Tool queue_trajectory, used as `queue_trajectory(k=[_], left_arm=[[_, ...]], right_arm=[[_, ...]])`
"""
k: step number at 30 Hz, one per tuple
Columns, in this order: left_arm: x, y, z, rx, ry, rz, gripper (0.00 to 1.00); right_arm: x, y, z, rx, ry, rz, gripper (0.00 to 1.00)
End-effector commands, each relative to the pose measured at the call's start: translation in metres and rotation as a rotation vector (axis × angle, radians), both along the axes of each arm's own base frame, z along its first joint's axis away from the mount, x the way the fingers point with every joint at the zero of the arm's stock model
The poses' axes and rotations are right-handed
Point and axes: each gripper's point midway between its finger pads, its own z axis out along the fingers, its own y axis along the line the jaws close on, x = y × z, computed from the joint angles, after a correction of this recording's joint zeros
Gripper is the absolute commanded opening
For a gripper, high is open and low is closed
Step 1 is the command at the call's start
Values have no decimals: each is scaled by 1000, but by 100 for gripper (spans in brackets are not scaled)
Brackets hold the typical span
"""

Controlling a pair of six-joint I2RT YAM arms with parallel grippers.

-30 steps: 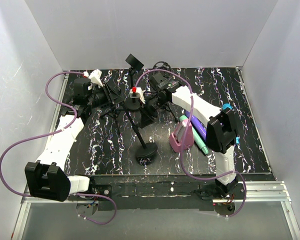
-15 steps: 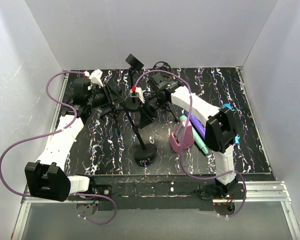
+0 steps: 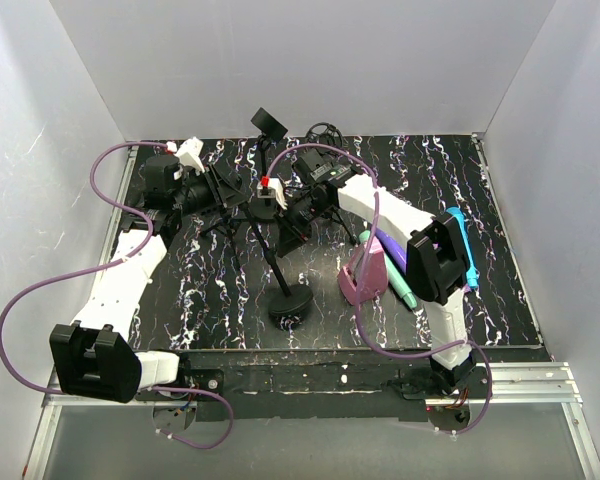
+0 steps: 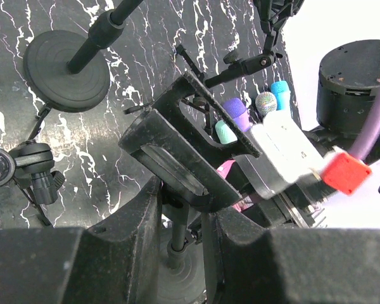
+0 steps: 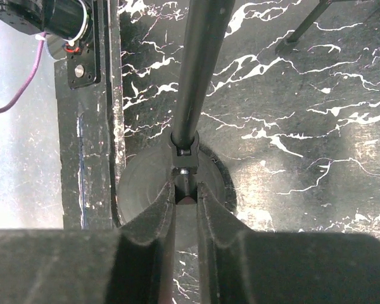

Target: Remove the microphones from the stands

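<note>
Over mid-worktop (image 3: 180,290), left gripper (image 3: 242,200) is near the top and right gripper (image 3: 280,207) lower down on the black, disc-footed stand (image 3: 291,304). The microphone cannot be told from the dark parts there.
Left wrist: gripper clamped on a thin rod (image 4: 177,244).
Right wrist: fingers (image 5: 145,247) nearly together above the stand's base, grip unclear.

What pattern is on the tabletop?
The table is black with white marble-like veins, clearest in the right wrist view.

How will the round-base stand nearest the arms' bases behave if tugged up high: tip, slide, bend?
Likely tippy: a slim pole on a small round base. The pole looks rigid, so bending seems unlikely. The base may slide on the table.
</note>
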Motion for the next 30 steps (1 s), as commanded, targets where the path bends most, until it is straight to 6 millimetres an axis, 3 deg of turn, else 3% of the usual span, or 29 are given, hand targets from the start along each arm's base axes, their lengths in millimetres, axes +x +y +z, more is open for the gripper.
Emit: queue_trajectory(k=[1, 5, 10, 11, 13, 14, 19, 22, 30], left_arm=[[-9, -12, 41, -80, -69, -53, 0], [-9, -11, 40, -80, -65, -53, 0], [-9, -13, 47, -80, -84, -63, 0], [-9, -13, 49, -84, -89, -66, 0], [-9, -14, 53, -84, -101, -77, 0], [-10, -15, 55, -83, -110, -85, 0], [-15, -19, 61, -65, -153, -145, 0], [-23, -23, 65, -44, -189, -213, 0], [-53, -8, 80, 169, -337, -307, 0]], right_arm=[[11, 6, 30, 90, -237, 70, 11], [1, 7, 32, 186, -524, 169, 4], [-11, 6, 38, 422, -1245, 323, 3], [-10, 8, 50, 482, -1367, 305, 3], [-6, 7, 57, 503, -1471, 282, 19], [-5, 6, 56, 477, -1469, 301, 34], [-7, -14, 53, 366, -1421, 335, 63], [-19, -34, 51, 328, -1374, 332, 65], [-15, -77, 70, 206, -1265, 113, 66]])
